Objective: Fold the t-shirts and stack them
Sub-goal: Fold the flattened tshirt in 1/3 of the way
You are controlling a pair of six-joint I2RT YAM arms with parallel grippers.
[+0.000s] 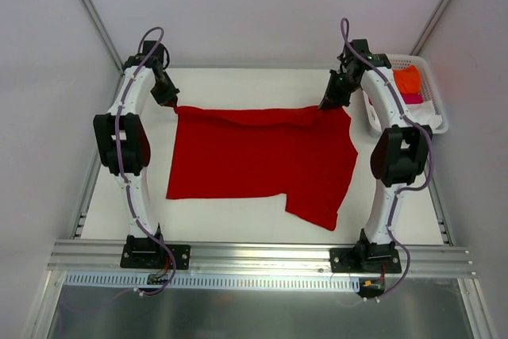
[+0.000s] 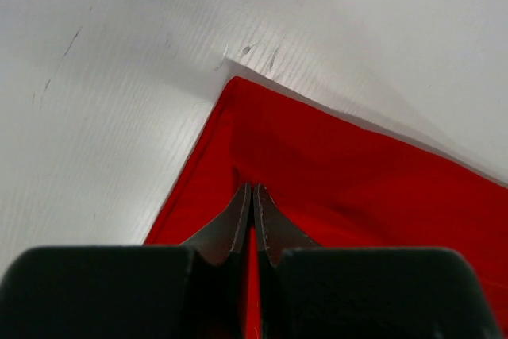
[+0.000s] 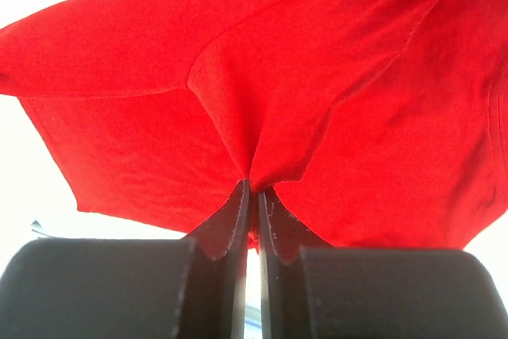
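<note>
A deep red t-shirt (image 1: 262, 160) lies spread across the white table, one sleeve hanging toward the near right. My left gripper (image 1: 168, 101) is shut on its far left corner; in the left wrist view the gripper (image 2: 253, 190) pinches the red cloth (image 2: 357, 188) between closed fingers. My right gripper (image 1: 332, 102) is shut on the far right corner, and in the right wrist view the gripper (image 3: 254, 184) holds a bunched fold of the shirt (image 3: 262, 77). Orange (image 1: 408, 78), pink (image 1: 413, 98) and white (image 1: 421, 110) t-shirts sit in the basket.
A white lattice basket (image 1: 435, 89) stands at the far right, beside the right arm. White walls enclose the table on the left, back and right. An aluminium rail (image 1: 262, 253) with both arm bases runs along the near edge.
</note>
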